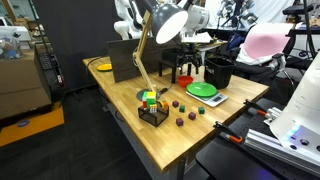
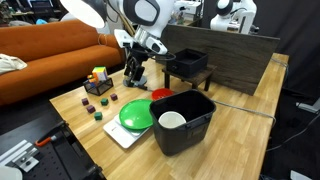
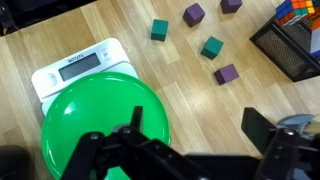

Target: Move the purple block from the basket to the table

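— What carries it all?
— A long table (image 1: pixel 160 142) with a light wood top.
— And straight on the wood?
— A white scale (image 3: pixel 75 68), with a black bucket (image 2: pixel 195 132) just beside it. Past the scale lie five loose blocks, none touching: three purple blocks (image 3: pixel 227 74) and two green blocks (image 3: pixel 211 47).
— The basket?
— The basket (image 3: pixel 288 52) stands on the wood too, near those blocks, on the side away from the scale.
— Anything else?
— A black crate (image 2: pixel 187 62) near the bucket, and a yellow plate (image 1: pixel 102 67) at a far corner.
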Robot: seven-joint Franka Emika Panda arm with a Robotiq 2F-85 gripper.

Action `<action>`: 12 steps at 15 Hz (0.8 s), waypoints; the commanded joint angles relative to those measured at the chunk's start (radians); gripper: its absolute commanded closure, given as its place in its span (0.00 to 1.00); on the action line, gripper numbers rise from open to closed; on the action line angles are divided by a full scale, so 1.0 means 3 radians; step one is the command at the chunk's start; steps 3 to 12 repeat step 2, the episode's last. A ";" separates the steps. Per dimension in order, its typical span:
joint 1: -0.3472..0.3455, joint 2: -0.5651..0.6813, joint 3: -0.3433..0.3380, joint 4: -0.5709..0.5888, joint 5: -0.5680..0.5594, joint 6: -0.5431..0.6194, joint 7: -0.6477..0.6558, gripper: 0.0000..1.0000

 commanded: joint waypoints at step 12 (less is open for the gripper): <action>0.0005 0.0014 -0.0006 -0.0002 0.0000 0.0016 -0.0006 0.00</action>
